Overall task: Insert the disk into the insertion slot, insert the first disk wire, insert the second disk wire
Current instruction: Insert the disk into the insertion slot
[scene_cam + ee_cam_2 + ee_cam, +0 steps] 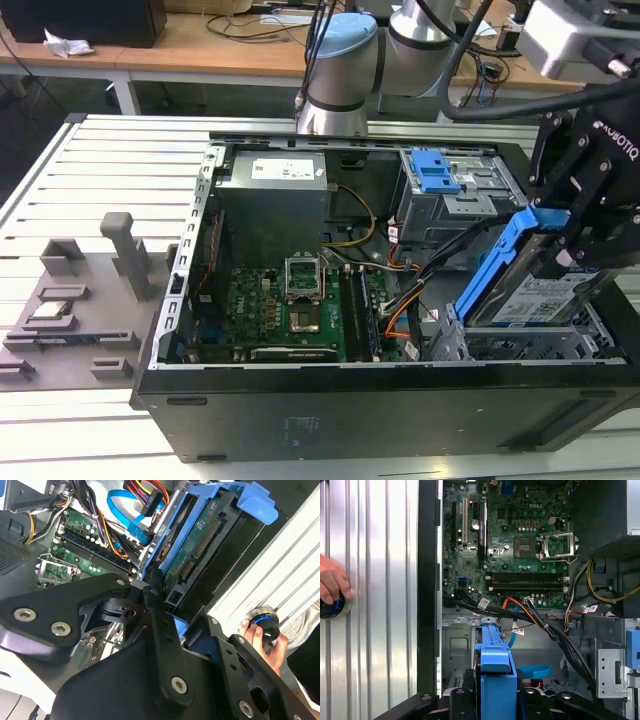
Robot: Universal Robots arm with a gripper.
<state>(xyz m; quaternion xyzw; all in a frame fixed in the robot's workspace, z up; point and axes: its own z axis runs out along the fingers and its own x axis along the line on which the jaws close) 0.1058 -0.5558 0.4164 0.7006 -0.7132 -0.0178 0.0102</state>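
The disk (pixel 535 292) is a silver drive with a white label in a bright blue carrier. It hangs tilted, one end high, over the exterior view's right end of the open computer case. My gripper (pixel 578 248) is shut on its raised end. The insertion slot (pixel 520 347), a silver perforated bay, lies right under the disk's low end. In the second wrist view the gripper (pixel 159 594) clamps the disk (pixel 200 545) by its edge. The blue carrier (pixel 495 672) rises between the black fingers in the first wrist view. A blue flat cable (pixel 125 525) and a black plug with coloured wires (pixel 150 502) hang loose beside the disk.
A taller grey cage with blue latch tabs (pixel 440 180) stands behind the slot. The motherboard (pixel 290 310) and the power supply (pixel 275 185) take up the case's middle and back. A hand (pixel 260 635) rests on a round knob on the ribbed table. Grey fixtures (pixel 70 300) stand at the exterior view's left.
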